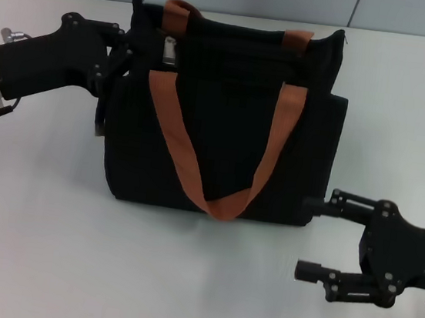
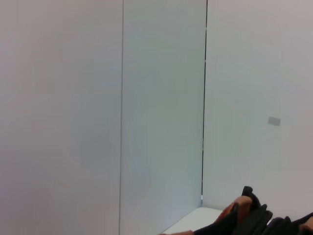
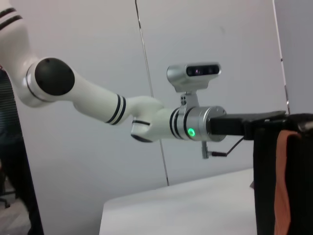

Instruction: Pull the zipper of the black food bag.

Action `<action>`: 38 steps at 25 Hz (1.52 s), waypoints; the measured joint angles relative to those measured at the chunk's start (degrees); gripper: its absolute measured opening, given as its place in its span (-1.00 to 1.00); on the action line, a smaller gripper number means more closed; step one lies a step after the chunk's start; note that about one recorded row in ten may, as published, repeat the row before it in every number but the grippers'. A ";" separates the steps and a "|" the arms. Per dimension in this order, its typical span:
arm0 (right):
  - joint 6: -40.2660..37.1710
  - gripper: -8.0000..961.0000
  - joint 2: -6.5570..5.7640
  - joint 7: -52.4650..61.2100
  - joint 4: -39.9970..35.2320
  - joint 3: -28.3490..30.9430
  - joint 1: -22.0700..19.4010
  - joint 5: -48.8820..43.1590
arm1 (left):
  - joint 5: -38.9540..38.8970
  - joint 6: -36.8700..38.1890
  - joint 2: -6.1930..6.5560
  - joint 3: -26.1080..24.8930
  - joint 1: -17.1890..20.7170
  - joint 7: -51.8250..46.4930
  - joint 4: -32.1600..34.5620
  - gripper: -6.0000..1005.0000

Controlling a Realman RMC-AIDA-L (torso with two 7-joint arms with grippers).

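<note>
- Head view shows the black food bag [image 1: 224, 129] standing upright on the white table [image 1: 31, 245], in the middle and a little to the far side.
- Its long axis runs from left to right, and its wide front face looks toward me.
- One orange-brown strap handle [image 1: 219, 199] hangs down in a loop over the front face; the second handle [image 1: 183, 6] stands up along the far upper edge.
- The zipper [image 1: 169, 51] is a small silver-grey tab at the left end of the upper edge. It hangs with its long side pointing down the front face.
- My left gripper [image 1: 118, 46] is at the upper left corner of the bag, touching it, just to the left of the zipper. I cannot tell if its fingers pinch the fabric or only lie against it.
- My right gripper [image 1: 313, 237] is low above the table, near the right lower corner of the bag. Its two fingers are spread apart and hold nothing; the farther finger is just beside the bag's side.
- Right wrist view shows my left arm [image 3: 98, 103] reaching to the bag's top corner, with a grey panelled wall [image 3: 220, 39] behind.
- Left wrist view shows mostly this wall and only a small part of the bag's top.
</note>
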 joint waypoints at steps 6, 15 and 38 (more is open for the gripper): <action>-2.38 0.69 -0.16 4.74 0.00 -0.01 0.22 5.88 | -0.06 -0.12 -0.59 0.00 -0.80 -0.06 0.00 -0.97; -4.92 0.68 -0.63 23.81 -0.16 -0.02 4.76 16.88 | -0.39 -0.21 -0.72 0.01 -1.13 -0.65 -0.01 -0.97; 14.68 0.53 -1.37 45.98 -1.53 -6.74 18.19 17.62 | -2.28 -1.51 -1.57 0.01 -2.35 -5.15 0.17 -0.96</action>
